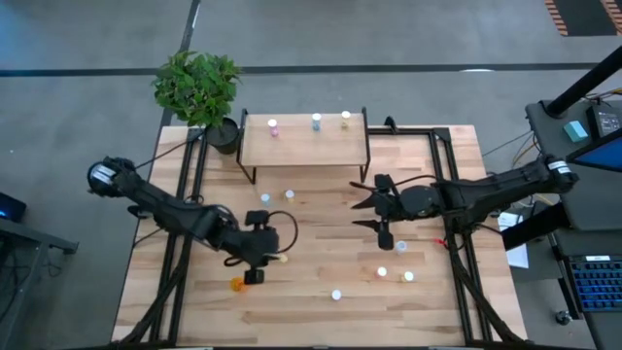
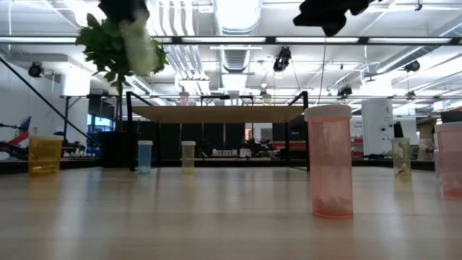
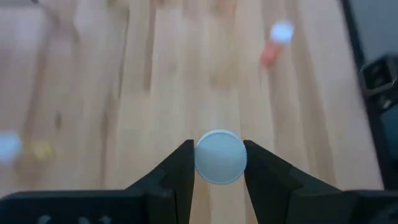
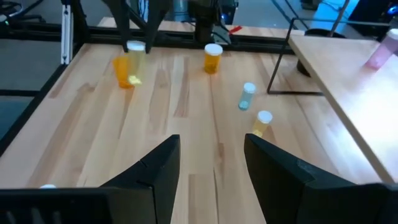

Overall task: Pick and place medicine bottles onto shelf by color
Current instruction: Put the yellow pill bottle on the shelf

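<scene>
High view: the left gripper (image 1: 255,275) is high over the table's front-left area, with an orange bottle (image 1: 236,284) just beside it, while the right gripper (image 1: 370,213) hovers spread wide in front of the shelf (image 1: 303,143), which carries three bottles. Left wrist view: the left fingers (image 3: 180,171) clamp a pale-capped bottle (image 3: 220,157) between them. Right wrist view: the right fingers (image 4: 158,167) stand wide apart and empty, with a bluish bottle (image 4: 246,96) and a yellowish bottle (image 4: 262,123) ahead on the table (image 4: 186,124).
</scene>
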You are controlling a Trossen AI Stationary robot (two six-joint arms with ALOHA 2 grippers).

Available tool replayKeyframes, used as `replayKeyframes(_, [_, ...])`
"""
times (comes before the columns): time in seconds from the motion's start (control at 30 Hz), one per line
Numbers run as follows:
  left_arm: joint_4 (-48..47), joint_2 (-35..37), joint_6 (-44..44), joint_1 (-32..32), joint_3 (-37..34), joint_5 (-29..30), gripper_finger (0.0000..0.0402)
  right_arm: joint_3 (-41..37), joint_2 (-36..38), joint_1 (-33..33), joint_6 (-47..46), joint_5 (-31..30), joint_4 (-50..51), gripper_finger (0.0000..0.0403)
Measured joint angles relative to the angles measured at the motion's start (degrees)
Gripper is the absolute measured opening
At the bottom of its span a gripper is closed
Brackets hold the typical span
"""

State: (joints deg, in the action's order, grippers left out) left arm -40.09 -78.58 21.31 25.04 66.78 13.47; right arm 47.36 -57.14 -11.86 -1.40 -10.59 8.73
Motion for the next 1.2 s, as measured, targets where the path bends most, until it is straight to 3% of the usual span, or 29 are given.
replayKeyframes(0.33, [-8.5,-7.4,-21.3,-10.8,18.3,0.5,0.0103,-3.2,5.7,0.0,-0.1,0.0,1.6,0.0169])
replayKeyframes(0.6, [-9.0,-13.8,-36.7,-22.4,27.2,0.5,0.0103,-3.4,6.4,0.0,-0.1,0.0,1.5,0.0169])
replayKeyframes(1.0, [-9.0,-22.8,-39.7,-38.8,35.1,0.2,0.0102,-3.4,6.2,0.1,0.1,-0.1,1.3,0.0169])
replayKeyframes(1.2, [-9.0,-26.1,-39.6,-44.0,37.8,-7.3,0.0102,-3.4,5.8,0.2,0.0,-0.1,1.3,0.0169])
